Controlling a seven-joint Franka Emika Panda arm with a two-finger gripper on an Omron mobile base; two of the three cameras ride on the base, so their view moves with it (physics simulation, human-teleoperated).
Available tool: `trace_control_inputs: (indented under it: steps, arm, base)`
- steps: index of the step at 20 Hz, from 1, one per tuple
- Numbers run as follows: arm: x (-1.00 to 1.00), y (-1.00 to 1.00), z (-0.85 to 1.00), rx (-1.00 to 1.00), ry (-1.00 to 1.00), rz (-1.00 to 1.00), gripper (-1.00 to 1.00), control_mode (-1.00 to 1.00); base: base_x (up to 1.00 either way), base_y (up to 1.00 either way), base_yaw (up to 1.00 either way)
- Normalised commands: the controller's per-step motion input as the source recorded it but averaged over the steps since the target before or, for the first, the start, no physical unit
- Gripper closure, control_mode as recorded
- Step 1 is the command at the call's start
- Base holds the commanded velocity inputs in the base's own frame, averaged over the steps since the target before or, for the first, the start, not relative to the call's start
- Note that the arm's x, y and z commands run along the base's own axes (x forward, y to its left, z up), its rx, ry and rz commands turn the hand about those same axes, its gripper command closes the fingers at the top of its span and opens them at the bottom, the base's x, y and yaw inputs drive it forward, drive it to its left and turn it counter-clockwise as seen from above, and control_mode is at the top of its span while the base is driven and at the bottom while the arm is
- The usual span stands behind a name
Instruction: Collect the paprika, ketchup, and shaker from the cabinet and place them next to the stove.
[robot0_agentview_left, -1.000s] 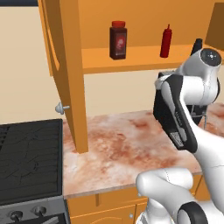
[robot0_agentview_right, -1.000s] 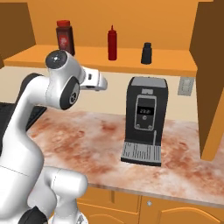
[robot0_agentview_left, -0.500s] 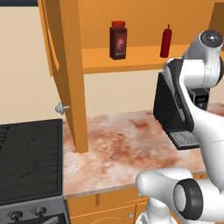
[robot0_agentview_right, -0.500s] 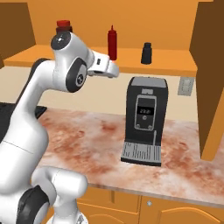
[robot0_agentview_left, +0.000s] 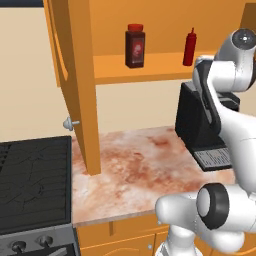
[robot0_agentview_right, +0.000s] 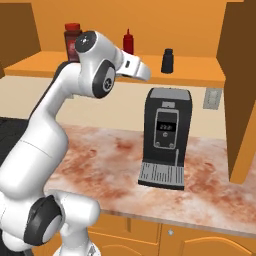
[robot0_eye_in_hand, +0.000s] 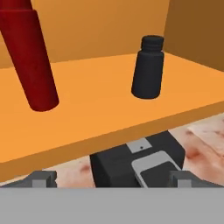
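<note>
Three items stand upright on the cabinet (robot0_agentview_left: 75, 90) shelf: paprika (robot0_agentview_left: 135, 45) leftmost, ketchup (robot0_eye_in_hand: 31, 65) in the middle, shaker (robot0_eye_in_hand: 148, 68) rightmost. My gripper (robot0_eye_in_hand: 111, 178) hangs before the shelf edge above the coffee machine (robot0_agentview_right: 166, 137), fingers (robot0_eye_in_hand: 43, 178) apparently spread wide, holding nothing.
</note>
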Motion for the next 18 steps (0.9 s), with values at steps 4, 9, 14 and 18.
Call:
trace_control_inputs:
  steps: [4,9,14,18]
  arm:
    - [0.46,-0.41,0.09,0.08,-0.07,0.00,-1.00,-1.00]
    - [0.12,-0.52,0.23,0.04,-0.04,-0.03,-1.00,-1.00]
    - [0.16,-0.35,0.17,0.00,0.00,-0.01,-1.00,-1.00]
    - [0.43,-0.02,0.02,0.00,0.00,0.00,-1.00,-1.00]
  base:
    - [0.00,0.00,0.00]
    - [0.00,0.00,0.00]
    - [0.00,0.00,0.00]
    - [0.00,0.00,0.00]
